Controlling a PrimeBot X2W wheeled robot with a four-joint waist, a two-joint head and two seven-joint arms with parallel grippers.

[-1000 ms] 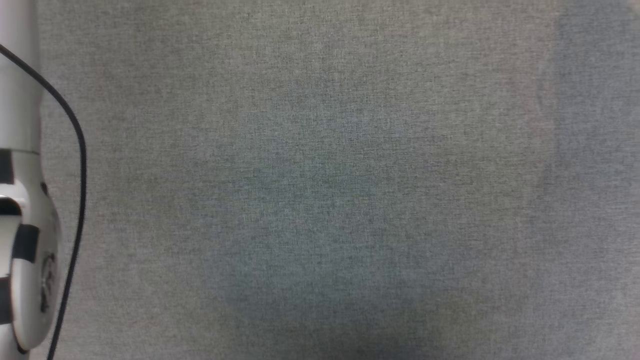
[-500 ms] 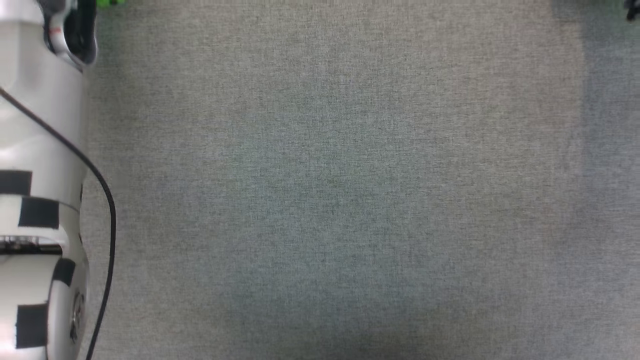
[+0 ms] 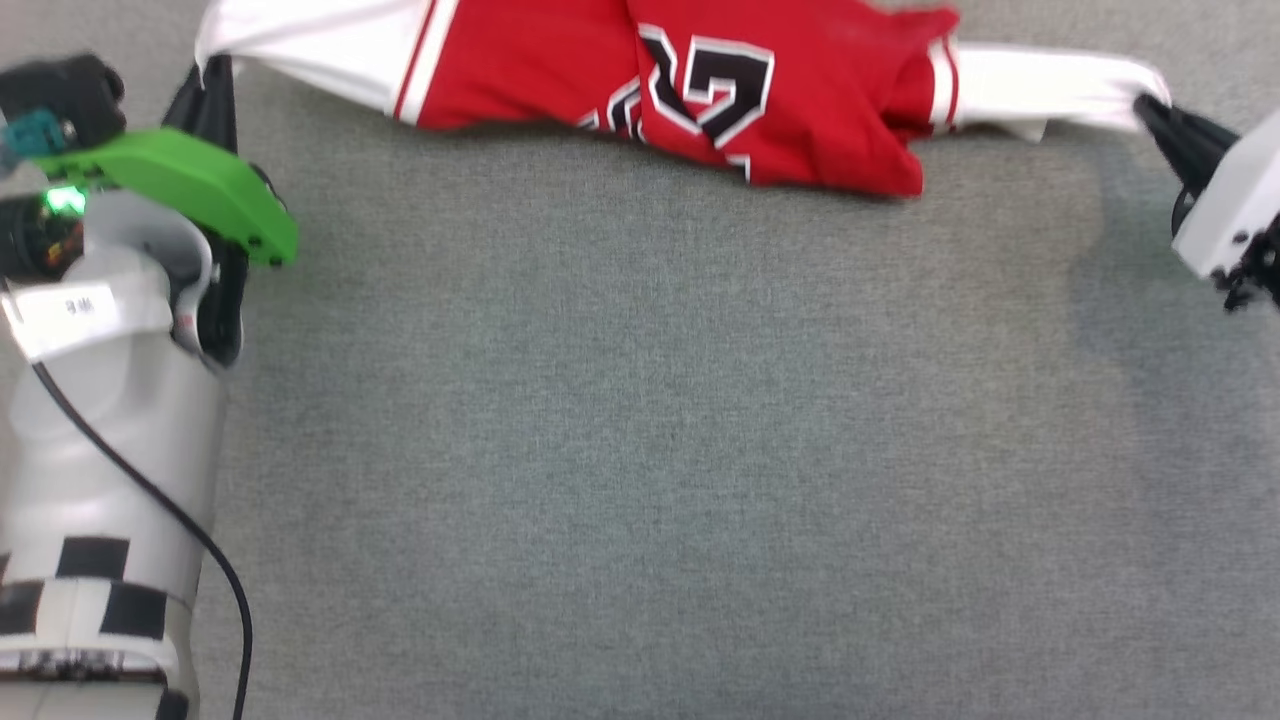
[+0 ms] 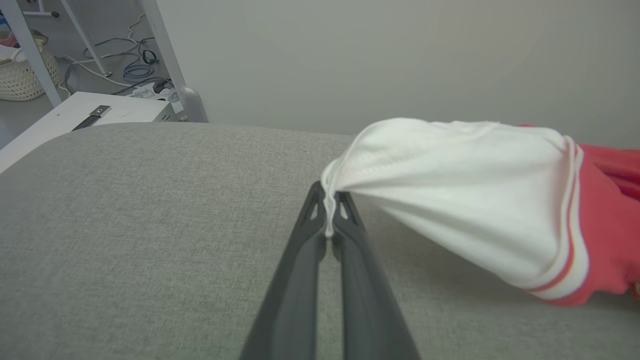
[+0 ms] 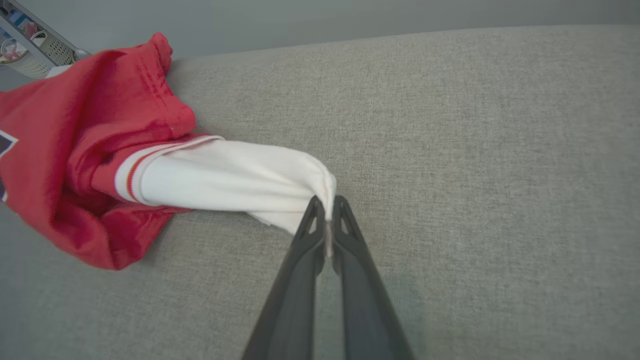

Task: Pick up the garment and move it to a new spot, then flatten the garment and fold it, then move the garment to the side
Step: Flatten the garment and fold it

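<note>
The garment [image 3: 700,90] is held up over the grey padded surface [image 3: 640,450], stretched left to right between your two arms. Its red body is bunched and twisted in the middle, with the black number creased over itself, and the lower folds sag onto the cloth. A white sleeve runs out tight to each side.

Your left gripper [image 3: 210,85] has its fingers pressed together on the very edge of the left sleeve [image 4: 475,200]. In the left wrist view only a thin ridge of hem sits between the tips. Your right gripper [image 3: 1150,105] is clamped the same way on the end of the right sleeve [image 5: 235,180], again with just a narrow bite of the cuff.

This looks like the carry to a new spot, leading into the flattening, and the whole near part of the surface is free to take it.

- Bring both arms toward you together, level and at the same pace, so the line between the sleeves stays straight.
- Don't widen the span any further. With so little hem in each pinch, more pull would likely slip a cuff out.
- Let the red body trail and drag lightly over the cloth, which should help the twist fall open.
- Lower the hanging part first, then the sleeves, and release only once the fabric lies slack.
</note>
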